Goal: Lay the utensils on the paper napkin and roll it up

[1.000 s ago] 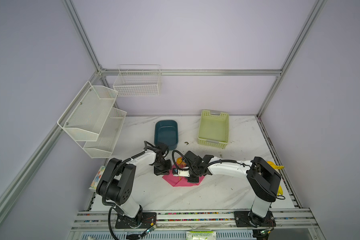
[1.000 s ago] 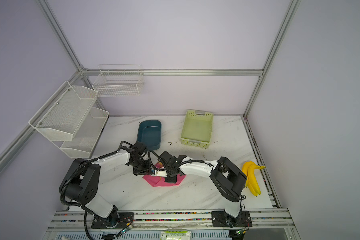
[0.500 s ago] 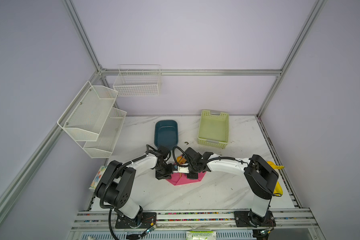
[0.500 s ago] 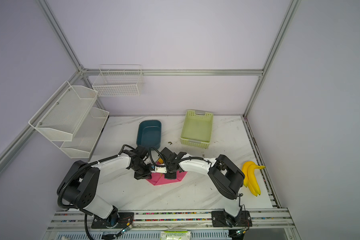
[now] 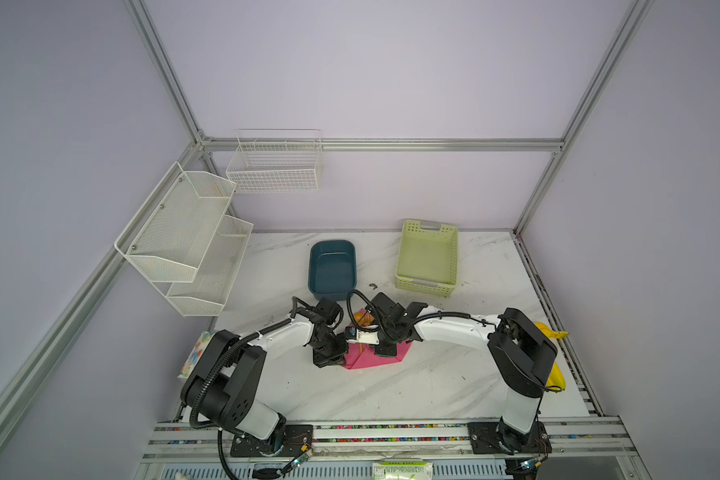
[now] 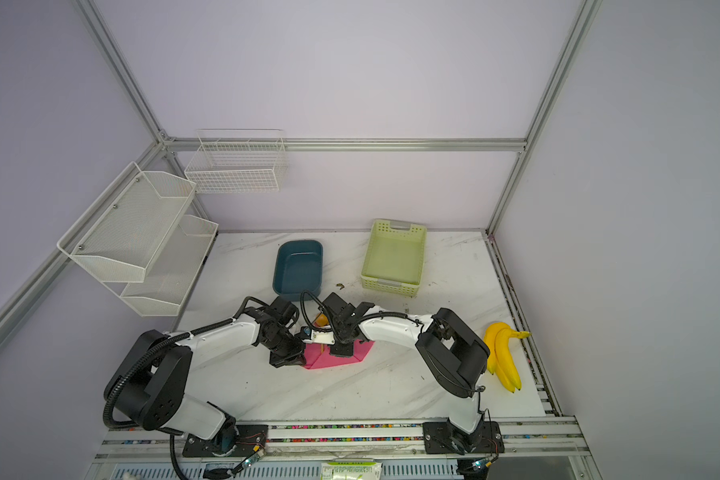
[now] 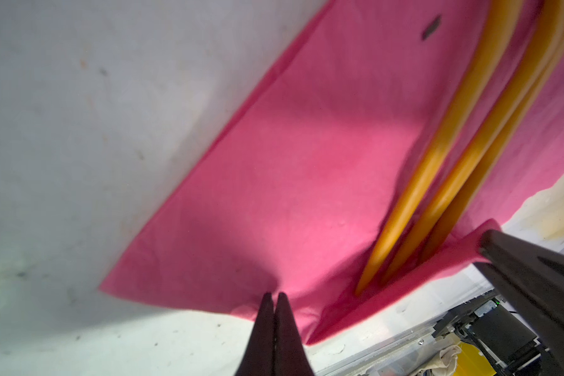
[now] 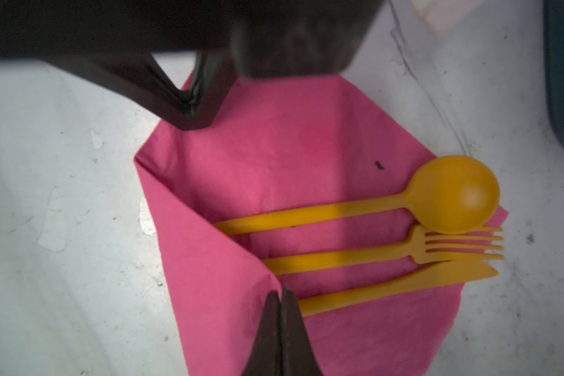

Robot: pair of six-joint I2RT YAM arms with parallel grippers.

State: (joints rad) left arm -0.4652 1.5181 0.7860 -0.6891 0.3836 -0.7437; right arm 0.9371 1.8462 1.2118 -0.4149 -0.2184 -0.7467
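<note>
Marble worktop [image 5: 391, 395], centre-front: pink napkin [image 5: 375, 360] w/ orange utensils [image 8: 339, 257] on it, one flap folded over handles. L tool [image 7: 275, 302], R tool [image 8: 281, 298] both clenched on napkin edges.

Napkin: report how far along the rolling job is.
Done: spoon, fork and knife lie side by side on the napkin, one flap folded over their handles. In hand: the left gripper and right gripper are each shut on a napkin edge. Left: the rolling; the napkin is mostly flat, no roll yet.
</note>
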